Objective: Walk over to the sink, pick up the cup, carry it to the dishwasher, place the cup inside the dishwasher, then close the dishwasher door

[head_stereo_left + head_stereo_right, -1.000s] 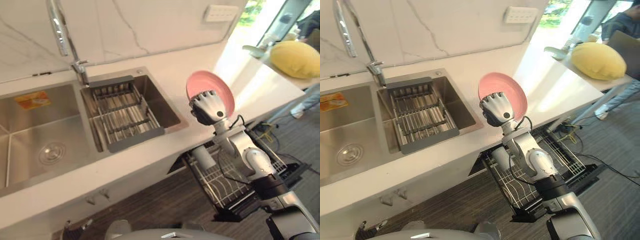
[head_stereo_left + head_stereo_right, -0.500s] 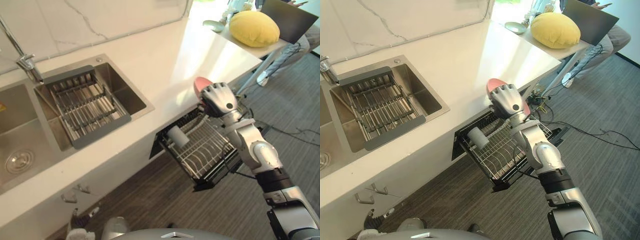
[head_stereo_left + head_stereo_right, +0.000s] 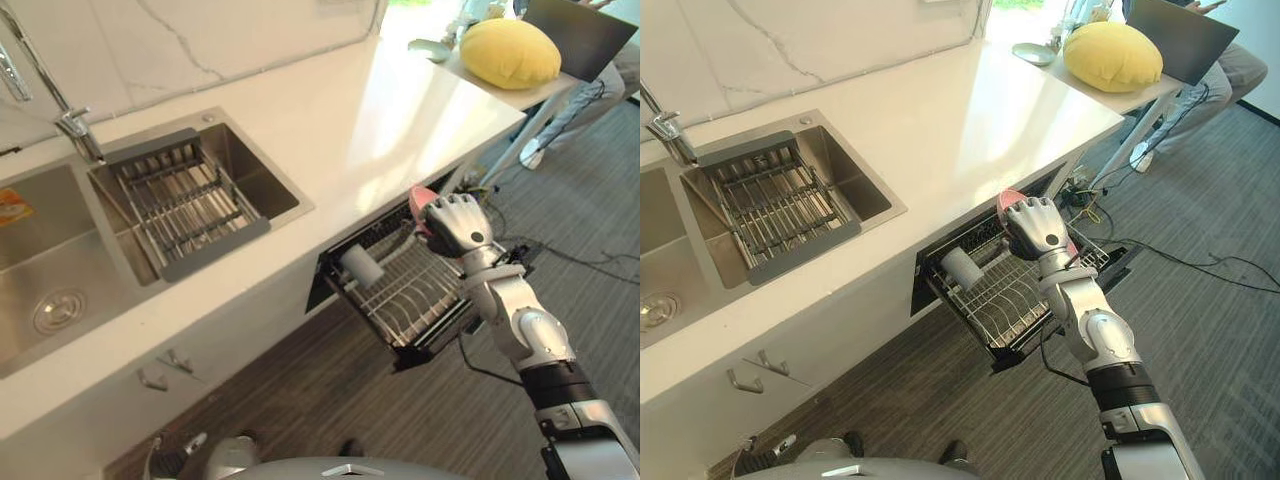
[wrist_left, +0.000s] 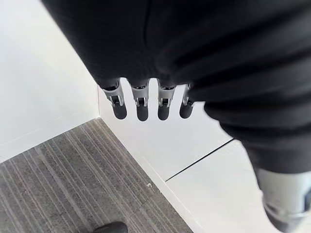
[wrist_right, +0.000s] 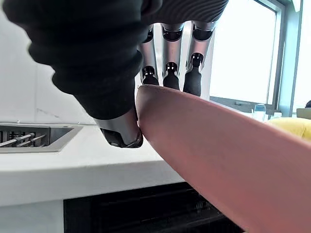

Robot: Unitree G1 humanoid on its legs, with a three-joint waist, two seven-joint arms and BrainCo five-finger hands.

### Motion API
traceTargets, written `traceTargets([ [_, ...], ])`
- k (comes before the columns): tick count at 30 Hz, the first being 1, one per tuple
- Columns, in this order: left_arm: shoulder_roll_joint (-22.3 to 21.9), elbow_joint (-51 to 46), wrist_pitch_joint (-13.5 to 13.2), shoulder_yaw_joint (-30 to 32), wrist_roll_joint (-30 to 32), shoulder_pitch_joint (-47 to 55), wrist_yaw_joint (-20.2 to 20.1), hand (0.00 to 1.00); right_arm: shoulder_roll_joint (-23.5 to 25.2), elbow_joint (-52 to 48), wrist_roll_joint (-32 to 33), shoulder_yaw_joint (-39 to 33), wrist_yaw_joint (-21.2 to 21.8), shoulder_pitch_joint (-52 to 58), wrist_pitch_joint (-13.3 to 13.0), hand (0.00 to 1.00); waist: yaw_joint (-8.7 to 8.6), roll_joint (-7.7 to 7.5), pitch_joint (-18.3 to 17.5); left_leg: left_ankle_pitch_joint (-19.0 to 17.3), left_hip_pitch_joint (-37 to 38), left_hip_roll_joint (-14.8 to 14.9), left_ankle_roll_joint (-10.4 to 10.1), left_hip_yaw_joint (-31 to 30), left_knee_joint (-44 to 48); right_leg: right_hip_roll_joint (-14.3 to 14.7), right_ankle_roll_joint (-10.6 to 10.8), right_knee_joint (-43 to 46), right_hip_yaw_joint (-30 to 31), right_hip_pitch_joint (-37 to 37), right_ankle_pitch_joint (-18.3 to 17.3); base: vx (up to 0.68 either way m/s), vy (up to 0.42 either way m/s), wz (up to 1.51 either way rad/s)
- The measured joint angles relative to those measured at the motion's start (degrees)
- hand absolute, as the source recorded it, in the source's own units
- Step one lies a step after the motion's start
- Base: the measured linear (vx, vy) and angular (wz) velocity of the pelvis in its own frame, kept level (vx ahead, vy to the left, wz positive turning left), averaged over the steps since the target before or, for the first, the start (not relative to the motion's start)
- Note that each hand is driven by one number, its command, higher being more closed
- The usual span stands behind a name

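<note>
Right hand [image 3: 458,222] clamped on pink plate [image 3: 420,204]: thumb on one face, fingers [image 5: 170,75] on other. I read plate standing on edge, over 1 o'clock corner of pulled-out dishwasher rack [image 3: 415,300], just off front edge of counter [image 3: 330,130]. Cannot tell if rim touches rack wires. Pale cup [image 3: 360,266] lies on side at rack's 10 o'clock corner. Open floor [image 3: 400,410] runs from rack's 5 to 7 o'clock. Left hand [image 4: 142,108] hangs with fingers straight, nothing in it, beside white cabinet corner. Sink [image 3: 60,290] well apart at 9 o'clock.
</note>
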Motion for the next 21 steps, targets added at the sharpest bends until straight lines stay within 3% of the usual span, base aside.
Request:
traceTargets([
  [4,1.19,-0.42,-0.07,0.00,0.01,-0.79,-0.79,0.00,1.24,3.92,0.01,0.10,-1.16,-0.06,2.42,1.00,0.07,0.19,2.47,0.25,-3.27,-0.34,0.61,-0.90,1.39,-0.53,-0.22,0.00,0.11,-2.49,1.32,-0.13,0.047,0.05],
  [8,1.66,-0.45,-0.55,-0.03,-0.22,-3.48,-0.83,0.00,0.56,6.39,1.82,0.23,-3.20,-3.66,4.76,1.00,-0.16,1.33,6.64,-1.05,-9.88,0.18,1.33,-1.30,6.10,-0.73,-0.53,0.00,0.31,-6.80,2.70,-0.18,0.074,0.04],
  [12,1.75,-0.55,-1.98,-0.45,-1.95,-6.61,-0.80,0.00,-3.35,9.98,4.06,1.37,-4.86,-11.03,7.17,1.00,-0.32,3.42,11.62,-1.57,-15.10,0.51,2.74,-1.10,10.24,-0.94,-0.96,0.00,1.35,-10.39,5.07,-0.12,0.092,-0.04],
  [16,3.07,-2.32,-2.38,-2.39,-4.64,-7.92,-0.76,0.00,-6.35,13.37,4.48,4.06,-6.56,-19.37,7.82,1.00,-0.51,4.30,15.47,-1.30,-18.69,0.36,3.30,-0.63,11.98,-1.07,-1.03,0.00,3.12,-14.02,6.47,-0.07,0.096,-0.11],
  [18,3.39,-2.73,-2.77,-3.13,-6.19,-9.57,-0.64,0.00,-9.02,13.95,5.65,6.41,-6.64,-24.56,8.38,1.00,-0.45,5.49,17.94,-0.95,-20.59,0.01,3.80,-0.78,12.27,-1.29,-1.10,-0.01,3.49,-15.87,7.07,-0.05,0.073,-0.03],
  [21,3.36,-2.73,-3.00,-6.23,-8.60,-10.91,-0.44,0.00,-10.71,16.28,6.17,9.84,-6.62,-31.43,9.07,1.00,-0.39,7.06,19.33,-0.30,-23.00,-0.79,4.26,-1.10,12.13,-1.88,-1.04,-0.01,4.38,-18.66,7.91,-0.04,0.077,-0.01],
])
